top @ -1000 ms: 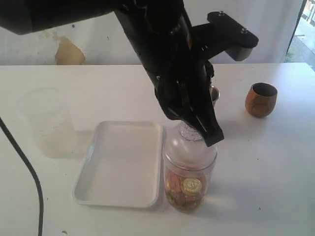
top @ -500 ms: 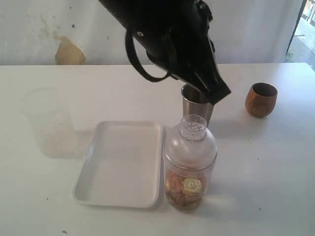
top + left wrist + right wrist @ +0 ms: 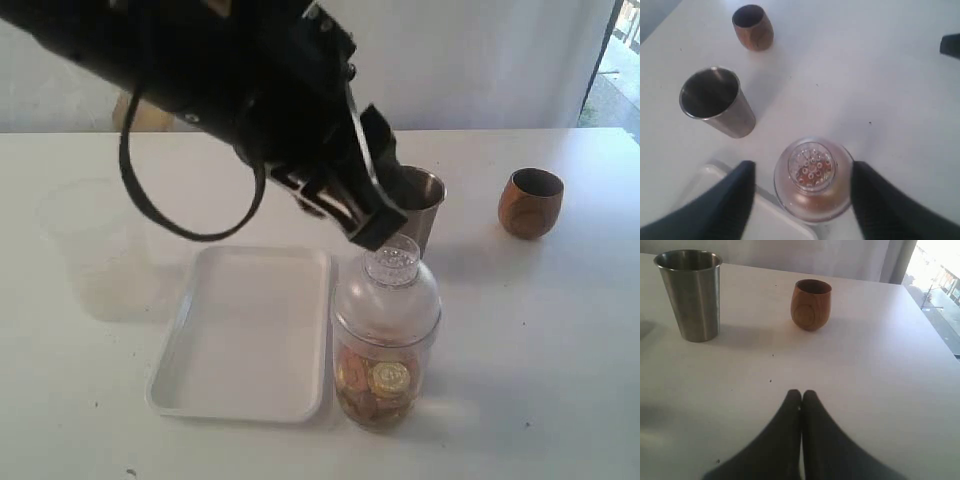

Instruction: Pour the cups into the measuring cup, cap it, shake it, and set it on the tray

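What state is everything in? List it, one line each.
measuring cup: capped, upright, gold pieces inside
steel tumbler: upright, looks empty
wooden cup: upright
tray: bare
frosted container: upright
left gripper: open, above the cap
right gripper: shut

A white table [image 3: 520, 340] carries five things. Toward its near edge lies a flat white rectangular tray [image 3: 250, 330], and just beside it stands a clear plastic measuring cup [image 3: 385, 340] with a domed lid. Nearer the far edge stand a stainless-steel tumbler [image 3: 420, 205] and a rounded brown wooden cup [image 3: 530, 203]. A frosted plastic container [image 3: 95, 250] stands toward the left edge.
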`<state>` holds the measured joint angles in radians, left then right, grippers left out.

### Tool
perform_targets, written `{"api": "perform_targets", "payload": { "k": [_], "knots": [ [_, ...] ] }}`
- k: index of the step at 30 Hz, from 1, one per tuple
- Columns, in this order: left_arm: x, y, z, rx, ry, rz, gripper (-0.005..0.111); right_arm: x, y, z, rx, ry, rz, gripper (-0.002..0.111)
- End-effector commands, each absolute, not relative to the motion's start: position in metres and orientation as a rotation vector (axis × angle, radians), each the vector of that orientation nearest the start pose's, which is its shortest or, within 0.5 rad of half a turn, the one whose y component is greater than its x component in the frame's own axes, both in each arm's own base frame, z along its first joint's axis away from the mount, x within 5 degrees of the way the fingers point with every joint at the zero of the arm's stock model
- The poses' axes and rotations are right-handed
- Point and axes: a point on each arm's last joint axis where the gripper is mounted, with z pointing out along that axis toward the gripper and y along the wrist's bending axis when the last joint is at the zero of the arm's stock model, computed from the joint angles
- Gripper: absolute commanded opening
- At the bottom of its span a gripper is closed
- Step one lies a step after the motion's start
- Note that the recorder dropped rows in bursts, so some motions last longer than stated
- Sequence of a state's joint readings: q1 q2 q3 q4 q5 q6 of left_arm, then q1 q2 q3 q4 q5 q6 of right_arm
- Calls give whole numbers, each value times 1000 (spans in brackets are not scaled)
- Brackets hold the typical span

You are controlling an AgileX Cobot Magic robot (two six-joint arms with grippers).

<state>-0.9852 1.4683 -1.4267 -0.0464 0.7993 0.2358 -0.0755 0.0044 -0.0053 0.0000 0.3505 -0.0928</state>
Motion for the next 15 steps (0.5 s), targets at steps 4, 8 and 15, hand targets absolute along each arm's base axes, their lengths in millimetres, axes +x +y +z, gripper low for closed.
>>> {"api": "perform_targets", "payload": {
  "k": [4, 8, 15],
  "knots": [
    [177, -270, 355, 1375, 1938, -363, 95, 53, -4, 182, -15, 1836, -126, 0],
    [179, -272, 357, 1356, 1912, -374, 100, 53, -4, 182, -15, 1836, -126, 0],
    [182, -277, 364, 1189, 1903, -476, 101, 53, -4, 182, -15, 1836, -126, 0]
  ]
}}
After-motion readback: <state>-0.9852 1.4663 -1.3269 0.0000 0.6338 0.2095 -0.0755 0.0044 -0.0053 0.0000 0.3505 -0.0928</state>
